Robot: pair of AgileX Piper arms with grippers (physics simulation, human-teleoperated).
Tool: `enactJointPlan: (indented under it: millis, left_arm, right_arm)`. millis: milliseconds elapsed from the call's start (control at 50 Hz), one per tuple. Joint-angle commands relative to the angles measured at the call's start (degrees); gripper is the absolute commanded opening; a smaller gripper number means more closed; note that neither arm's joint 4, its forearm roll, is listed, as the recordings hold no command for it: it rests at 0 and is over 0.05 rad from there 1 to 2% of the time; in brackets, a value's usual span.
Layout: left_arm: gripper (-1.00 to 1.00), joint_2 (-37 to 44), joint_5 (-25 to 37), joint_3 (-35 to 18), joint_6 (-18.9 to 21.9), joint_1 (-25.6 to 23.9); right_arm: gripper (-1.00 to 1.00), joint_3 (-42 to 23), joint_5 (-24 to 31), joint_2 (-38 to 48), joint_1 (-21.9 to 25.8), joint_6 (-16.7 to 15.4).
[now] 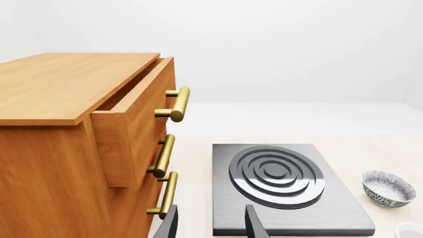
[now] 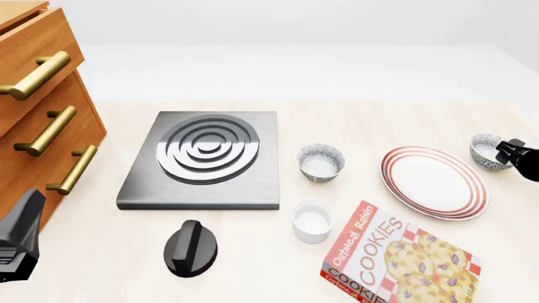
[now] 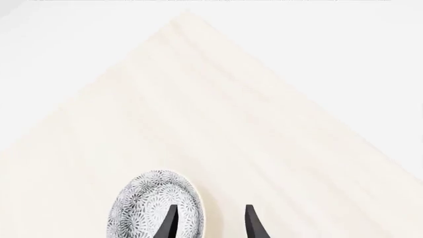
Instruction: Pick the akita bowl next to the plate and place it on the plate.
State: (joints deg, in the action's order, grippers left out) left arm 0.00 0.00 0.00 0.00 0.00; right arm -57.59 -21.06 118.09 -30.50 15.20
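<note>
The plate (image 2: 433, 182), white with red rim stripes, lies at the right of the table. An akita bowl (image 2: 485, 150), speckled grey and white, sits just beyond the plate's far right edge. My right gripper (image 2: 508, 150) is at this bowl and open. In the right wrist view one finger (image 3: 170, 222) stands over the bowl (image 3: 148, 203) near its rim, and the other finger is outside it, over bare table. A look-alike bowl (image 2: 321, 161) stands left of the plate. My left gripper (image 1: 211, 227) is open and holds nothing, low at the front left beside the cabinet.
A wooden cabinet (image 2: 38, 120) with brass handles and a partly open top drawer stands at the left. A black stove plate (image 2: 206, 158), a black knob (image 2: 191, 249), a plain white cup (image 2: 312, 220) and a cookies box (image 2: 396, 262) lie nearer the front.
</note>
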Motion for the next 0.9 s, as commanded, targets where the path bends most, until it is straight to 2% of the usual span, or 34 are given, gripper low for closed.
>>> enactJointPlan:
  millis: [20,440,460,900]
  left_arm:
    - [1.00,0.00,0.00,0.00,0.00,0.00]
    - [1.00,0.00,0.00,0.00,0.00,0.00]
    - [1.00,0.00,0.00,0.00,0.00,0.00]
    - [1.00,0.00,0.00,0.00,0.00,0.00]
  right_arm:
    - [1.00,0.29,-0.42,0.79,0.43,-0.31]
    - [1.00,0.21,-0.67,2.29,0.52,-1.15]
    - [-1.00,0.14,-0.58,2.30,0.47,-1.18]
    - [-1.00,0.16,0.35,0.68,0.50,-0.06]
